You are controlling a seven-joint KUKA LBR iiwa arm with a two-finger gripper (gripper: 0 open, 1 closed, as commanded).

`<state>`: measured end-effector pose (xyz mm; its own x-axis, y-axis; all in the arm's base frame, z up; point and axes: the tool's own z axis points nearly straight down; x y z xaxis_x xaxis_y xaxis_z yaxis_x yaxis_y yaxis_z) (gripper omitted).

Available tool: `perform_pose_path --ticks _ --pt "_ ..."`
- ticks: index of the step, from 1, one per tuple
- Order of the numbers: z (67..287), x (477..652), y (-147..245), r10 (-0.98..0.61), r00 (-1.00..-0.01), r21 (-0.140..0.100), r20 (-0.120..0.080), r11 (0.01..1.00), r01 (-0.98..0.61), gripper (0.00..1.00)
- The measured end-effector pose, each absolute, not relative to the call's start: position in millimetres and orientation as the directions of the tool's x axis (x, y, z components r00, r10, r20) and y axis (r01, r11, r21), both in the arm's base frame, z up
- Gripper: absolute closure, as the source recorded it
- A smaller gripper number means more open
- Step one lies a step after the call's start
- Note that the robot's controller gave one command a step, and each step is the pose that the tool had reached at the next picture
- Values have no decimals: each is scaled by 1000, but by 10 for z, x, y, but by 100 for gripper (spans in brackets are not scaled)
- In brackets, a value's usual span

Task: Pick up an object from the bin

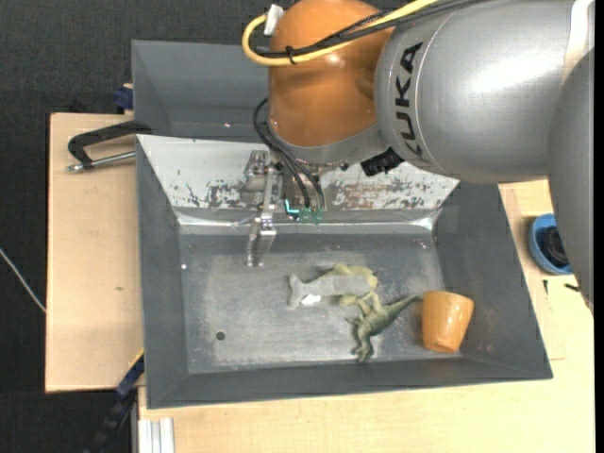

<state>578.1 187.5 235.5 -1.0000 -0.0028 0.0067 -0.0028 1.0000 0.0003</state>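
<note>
Four small things lie toward the near right of the bin point(203, 333): a grey toy shark point(313, 291), a pale yellowish piece point(357, 279) touching it, a green toy dinosaur point(376, 323) and an orange cup point(445, 321). The gripper point(256, 251) hangs by the far wall, left of them, over bare floor. Whether its jaws are spread or pressed together cannot be told. The step appears to be the approach. The next move probably calls for travel right and nearer, to the shark, the closest thing. Its long axis runs about left to right, and which end is the head is unclear.
</note>
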Motion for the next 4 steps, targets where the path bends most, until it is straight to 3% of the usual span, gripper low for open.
perform_pose_path --ticks 1,2,3,4 --pt "1573 5389 1047 -59 -998 -4 10 998 -59 0" --pt "1033 5396 383 -184 -983 -2 5 983 -184 0" --pt "712 5534 372 -193 -981 1 -5 981 -193 0" --pt "738 5540 373 -192 -981 1 -7 981 -192 100"
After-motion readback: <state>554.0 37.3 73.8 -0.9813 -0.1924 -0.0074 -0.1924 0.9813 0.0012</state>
